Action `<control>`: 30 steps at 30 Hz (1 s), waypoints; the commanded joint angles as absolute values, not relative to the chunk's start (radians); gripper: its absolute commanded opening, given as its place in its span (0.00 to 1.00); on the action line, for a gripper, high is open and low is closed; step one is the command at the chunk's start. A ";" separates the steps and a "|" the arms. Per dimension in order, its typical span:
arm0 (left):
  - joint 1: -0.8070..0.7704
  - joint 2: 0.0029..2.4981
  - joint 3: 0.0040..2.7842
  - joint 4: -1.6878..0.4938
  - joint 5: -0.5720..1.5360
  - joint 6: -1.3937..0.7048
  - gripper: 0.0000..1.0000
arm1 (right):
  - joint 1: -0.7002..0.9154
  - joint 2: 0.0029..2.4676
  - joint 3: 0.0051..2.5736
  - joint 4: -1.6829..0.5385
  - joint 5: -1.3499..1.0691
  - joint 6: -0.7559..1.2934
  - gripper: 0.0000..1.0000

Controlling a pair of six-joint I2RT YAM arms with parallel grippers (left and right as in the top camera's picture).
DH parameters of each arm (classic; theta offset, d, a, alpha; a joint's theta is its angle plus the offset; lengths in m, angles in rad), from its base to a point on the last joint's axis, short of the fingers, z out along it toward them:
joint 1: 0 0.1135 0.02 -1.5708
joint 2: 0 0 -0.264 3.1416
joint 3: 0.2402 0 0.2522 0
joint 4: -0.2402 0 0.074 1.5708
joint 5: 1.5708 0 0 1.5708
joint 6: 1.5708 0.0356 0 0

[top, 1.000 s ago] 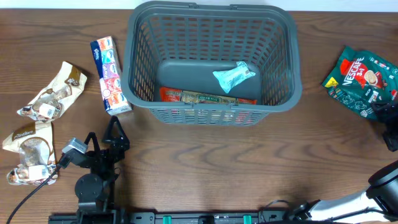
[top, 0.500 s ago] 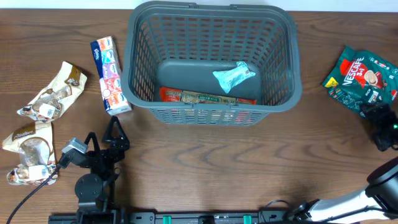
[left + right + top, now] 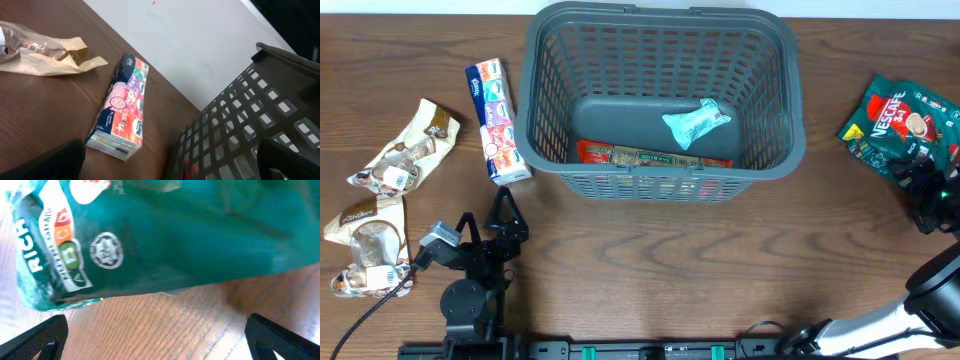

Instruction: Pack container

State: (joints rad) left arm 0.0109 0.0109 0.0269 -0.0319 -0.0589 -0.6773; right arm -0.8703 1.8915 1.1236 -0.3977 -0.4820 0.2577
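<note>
- Right pincer wide open, empty, at the near edge of the Nescafe bag: straddle the edge, clamp firmly.
- Lift high enough to clear the container rim.
- Left pincer also open, empty.

Camera set-up: one fixed overhead view, two wrist views.

Overhead looks straight down on the table, far enough off to take in the whole container at top centre and the wood on both sides. The left wrist camera sits low and faces obliquely across the wood, near the tissue pack and the container's lattice wall; overhead shows both. The right wrist camera is very close to the green coffee bag, which fills its upper frame. Overhead has that bag at the right edge.
</note>
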 commanded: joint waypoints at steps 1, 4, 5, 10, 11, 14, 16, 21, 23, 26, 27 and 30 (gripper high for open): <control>0.008 0.004 0.004 -0.066 -0.071 -0.671 0.99 | -0.872 1.900 1.118 -0.405 -0.430 0.289 0.99; 0.008 0.004 0.004 -0.066 -0.071 -0.671 0.99 | -0.880 1.900 1.117 -0.413 -0.383 0.310 0.99; 0.008 0.004 0.004 -0.066 -0.071 -0.671 0.99 | -0.884 1.900 1.116 -0.410 -0.381 0.310 0.99; 0.008 0.004 0.004 -0.066 -0.071 -0.671 0.99 | -0.910 1.900 1.116 -0.399 -0.384 0.327 0.99; 0.008 0.004 0.004 -0.066 -0.071 -0.671 0.99 | -0.915 1.900 1.116 -0.399 -0.386 0.334 0.99; 0.008 0.004 0.004 -0.066 -0.071 -0.671 0.99 | -0.923 1.900 1.116 -0.399 -0.393 0.344 0.99; 0.008 0.004 0.004 -0.066 -0.071 -0.671 0.99 | -0.922 1.900 1.116 -0.400 -0.397 0.344 0.99; 0.008 0.004 0.004 -0.066 -0.071 -0.671 0.99 | -0.910 1.900 1.116 -0.413 -0.421 0.344 0.99; 0.008 0.004 0.004 -0.066 -0.071 -0.671 0.99 | -0.899 1.900 1.116 -0.416 -0.428 0.344 0.99; 0.008 0.004 0.004 -0.066 -0.071 -0.671 0.99 | -0.881 1.900 1.116 -0.422 -0.431 0.344 0.99; 0.008 0.004 0.004 -0.066 -0.071 -0.671 0.99 | -0.875 1.900 1.116 -0.423 -0.431 0.344 0.99; 0.008 0.004 0.004 -0.066 -0.071 -0.671 0.99 | -0.854 1.900 1.116 -0.427 -0.430 0.344 0.99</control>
